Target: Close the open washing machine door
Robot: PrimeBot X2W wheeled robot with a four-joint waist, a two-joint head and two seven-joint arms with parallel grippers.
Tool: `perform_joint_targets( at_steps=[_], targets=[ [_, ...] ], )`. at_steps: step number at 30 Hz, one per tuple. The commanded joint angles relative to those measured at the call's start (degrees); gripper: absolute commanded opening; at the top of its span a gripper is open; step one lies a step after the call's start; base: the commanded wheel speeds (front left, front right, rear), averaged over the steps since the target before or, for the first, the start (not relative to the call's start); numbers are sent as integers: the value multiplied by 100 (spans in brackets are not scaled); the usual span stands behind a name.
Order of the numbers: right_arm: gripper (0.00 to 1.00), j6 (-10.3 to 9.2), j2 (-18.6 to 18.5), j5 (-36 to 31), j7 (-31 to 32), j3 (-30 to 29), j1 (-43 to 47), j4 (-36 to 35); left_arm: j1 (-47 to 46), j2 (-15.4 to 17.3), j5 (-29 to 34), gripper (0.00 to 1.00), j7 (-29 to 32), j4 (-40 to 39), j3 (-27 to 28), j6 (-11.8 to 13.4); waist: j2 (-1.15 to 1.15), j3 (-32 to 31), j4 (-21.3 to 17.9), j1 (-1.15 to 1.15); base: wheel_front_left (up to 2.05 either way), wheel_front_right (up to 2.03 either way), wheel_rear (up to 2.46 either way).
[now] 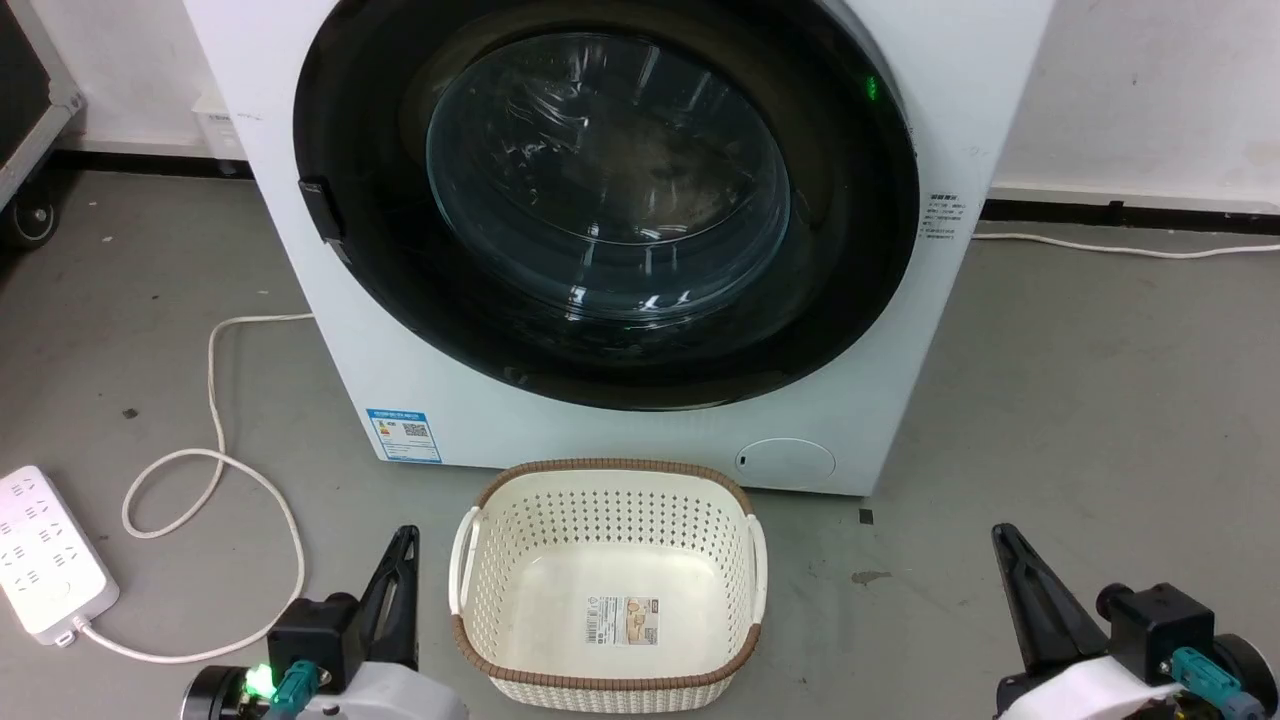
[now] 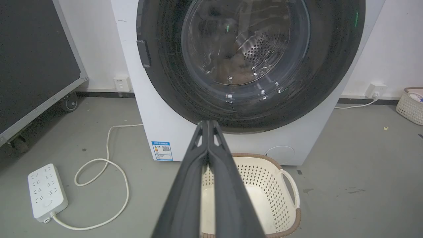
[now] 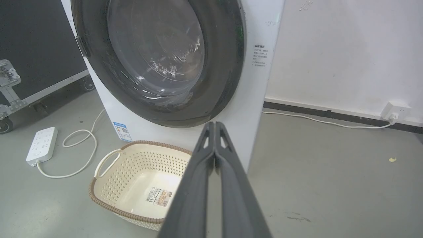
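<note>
The white washing machine (image 1: 650,440) stands ahead on the grey floor. Its round door (image 1: 605,200), with a glossy black rim and clear glass bowl, lies flat against the machine's front. The door (image 2: 251,62) also faces the left wrist view, and the door (image 3: 158,59) appears at an angle in the right wrist view. My left gripper (image 1: 405,535) rests low at the lower left, shut and empty, fingers (image 2: 209,124) pressed together. My right gripper (image 1: 1000,535) rests at the lower right, also shut and empty, fingers (image 3: 214,125) together. Both are well short of the machine.
A cream perforated basket (image 1: 610,500) sits empty on the floor just before the machine, between my grippers. A white power strip (image 1: 45,560) and looped cable (image 1: 215,470) lie at the left. A black wheeled case (image 2: 33,66) stands far left. Another basket (image 2: 411,105) is far right.
</note>
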Motion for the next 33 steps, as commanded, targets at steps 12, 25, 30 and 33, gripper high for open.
perform_joint_targets(
  at_steps=[12, 25, 30, 33],
  targets=[
    [0, -3, 34, -110, 165, 41, -150, -126, -113, -6, 128, 0, 174, -130, 53, 95, 0, 17, -12, 0, 0, 0, 0],
    [0, -4, 41, -182, 335, 74, -193, -213, -145, -8, 232, 0, 350, -229, 99, 156, 0, 35, -25, 0, 0, 0, 0],
    [0, -4, 43, -206, 391, 85, -207, -242, -155, -9, 266, 0, 409, -262, 114, 176, 0, 41, -30, 0, 0, 0, 0],
    [0, -4, 44, -221, 425, 91, -215, -259, -161, -10, 287, 0, 444, -281, 124, 188, 0, 45, -32, 0, 0, 0, 0]
  ],
)
